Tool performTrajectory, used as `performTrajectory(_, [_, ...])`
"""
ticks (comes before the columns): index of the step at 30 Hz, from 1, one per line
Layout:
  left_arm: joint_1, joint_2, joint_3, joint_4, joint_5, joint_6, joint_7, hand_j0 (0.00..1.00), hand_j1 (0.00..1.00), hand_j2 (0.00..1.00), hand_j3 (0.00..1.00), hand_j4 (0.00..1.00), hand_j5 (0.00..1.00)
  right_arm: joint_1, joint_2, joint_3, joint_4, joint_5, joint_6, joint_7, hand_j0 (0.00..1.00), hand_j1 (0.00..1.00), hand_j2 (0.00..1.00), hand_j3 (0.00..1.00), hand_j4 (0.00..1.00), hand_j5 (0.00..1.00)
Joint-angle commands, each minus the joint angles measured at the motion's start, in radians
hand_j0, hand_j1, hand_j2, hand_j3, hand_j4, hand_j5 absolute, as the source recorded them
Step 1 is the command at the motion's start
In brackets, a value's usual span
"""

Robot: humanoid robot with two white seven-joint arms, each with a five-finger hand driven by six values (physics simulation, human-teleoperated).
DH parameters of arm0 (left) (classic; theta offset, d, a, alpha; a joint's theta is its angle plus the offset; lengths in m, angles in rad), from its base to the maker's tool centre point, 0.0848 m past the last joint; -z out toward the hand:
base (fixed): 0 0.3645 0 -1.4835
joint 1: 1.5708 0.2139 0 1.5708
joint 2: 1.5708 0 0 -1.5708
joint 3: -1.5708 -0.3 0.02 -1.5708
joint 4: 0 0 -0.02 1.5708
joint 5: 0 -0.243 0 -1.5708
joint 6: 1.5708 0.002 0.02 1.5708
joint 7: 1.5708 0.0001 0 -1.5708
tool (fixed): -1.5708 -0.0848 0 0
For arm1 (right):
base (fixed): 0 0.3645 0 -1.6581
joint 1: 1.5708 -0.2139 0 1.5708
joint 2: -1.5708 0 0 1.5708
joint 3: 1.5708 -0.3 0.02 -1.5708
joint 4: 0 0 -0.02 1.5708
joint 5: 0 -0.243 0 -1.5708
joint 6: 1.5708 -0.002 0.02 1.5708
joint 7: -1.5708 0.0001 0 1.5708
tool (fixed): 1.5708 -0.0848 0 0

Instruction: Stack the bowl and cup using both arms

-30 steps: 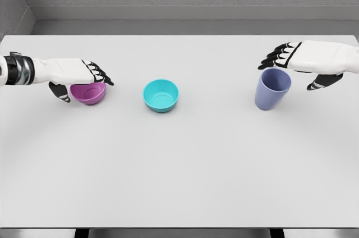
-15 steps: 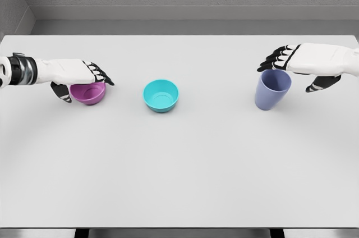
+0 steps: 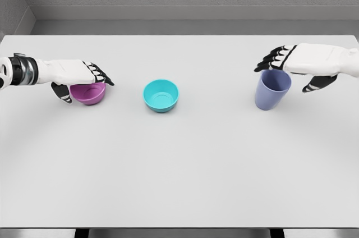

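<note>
A purple bowl sits at the table's left, and my left hand lies over its rim, fingers across the top and thumb down its near-left side, not visibly closed on it. A teal bowl stands alone mid-table. At the right a blue-violet cup stands upright. My right hand hovers over its rim, fingers spread above the far edge and thumb out to the right, holding nothing.
The white table stretches wide in front of the objects, its front edge near the picture's bottom. A grey wall runs behind the table's far edge.
The right hand has crept a little left over the cup. The left hand has stayed on the purple bowl, and no object has moved.
</note>
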Motion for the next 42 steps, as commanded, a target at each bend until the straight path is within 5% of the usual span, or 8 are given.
performTrajectory(1, [0.000,-0.001,0.001,0.001,-0.002,0.002,0.001,0.98,0.98,0.98,0.98,0.98,0.98,-0.002,0.006,0.000,0.002,-0.004,0.003,0.000,1.00,1.00,1.00,1.00,1.00,1.00])
performTrajectory(13, [0.002,-0.001,0.001,-0.002,-0.006,0.002,0.001,0.71,0.71,0.71,0.71,0.71,0.71,-0.018,0.027,0.028,0.020,0.004,0.003,0.000,1.00,1.00,1.00,1.00,1.00,1.00])
performTrajectory(31, [-0.064,-0.005,0.007,-0.019,0.001,0.002,0.003,0.68,0.68,0.68,0.68,0.68,0.68,-0.023,0.047,0.037,0.045,0.054,0.003,0.000,1.00,1.00,1.00,1.00,1.00,1.00])
performTrajectory(42, [-0.117,-0.156,0.003,-0.122,0.003,0.002,0.000,0.68,0.68,0.68,0.68,0.68,0.68,-0.029,0.055,0.040,0.077,0.056,0.003,0.000,1.00,1.00,1.00,1.00,1.00,1.00])
